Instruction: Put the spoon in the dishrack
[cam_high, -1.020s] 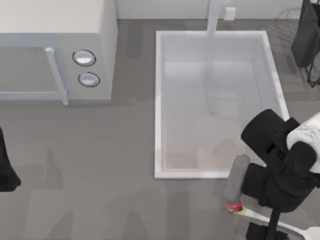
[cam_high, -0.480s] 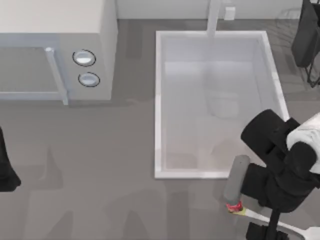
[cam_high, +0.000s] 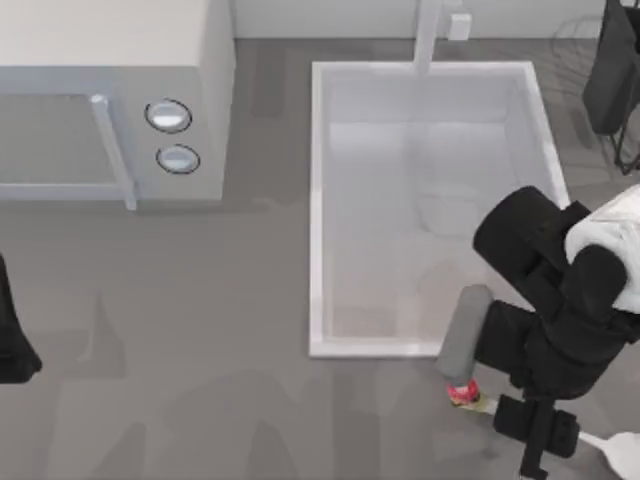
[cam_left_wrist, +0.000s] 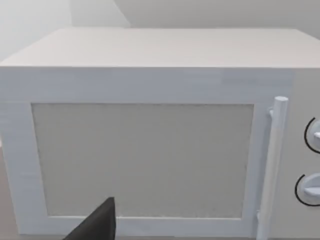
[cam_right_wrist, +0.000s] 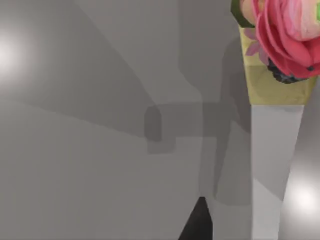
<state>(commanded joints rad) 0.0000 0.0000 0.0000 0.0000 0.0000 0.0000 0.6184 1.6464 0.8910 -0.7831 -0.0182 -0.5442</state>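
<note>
Nearest, at the table's front right, the spoon (cam_high: 470, 398) lies flat on the grey table (cam_high: 200, 400), its red-tipped yellowish end pointing left and its white handle running right and forward under the right arm. Just beside that end hangs a grey cylinder (cam_high: 462, 335) on the arm, apart from the spoon's tip or barely touching; I cannot tell which. The right gripper (cam_high: 535, 440) sits over the handle, its jaws pinching the spoon. In the right wrist view the spoon (cam_right_wrist: 272, 100) shows its pink-red blob on the yellow end, the white handle flat on the table.

Level with it at the left edge, the left arm (cam_high: 12, 340) is parked.

Farther back, the white sink (cam_high: 318, 200) lies just behind the spoon, with the microwave (cam_high: 110, 110) to its left. The left wrist view faces the microwave (cam_left_wrist: 145, 150) door.

Farthest, at the back right corner, stands the dishrack (cam_high: 612, 80), well apart from the spoon.
</note>
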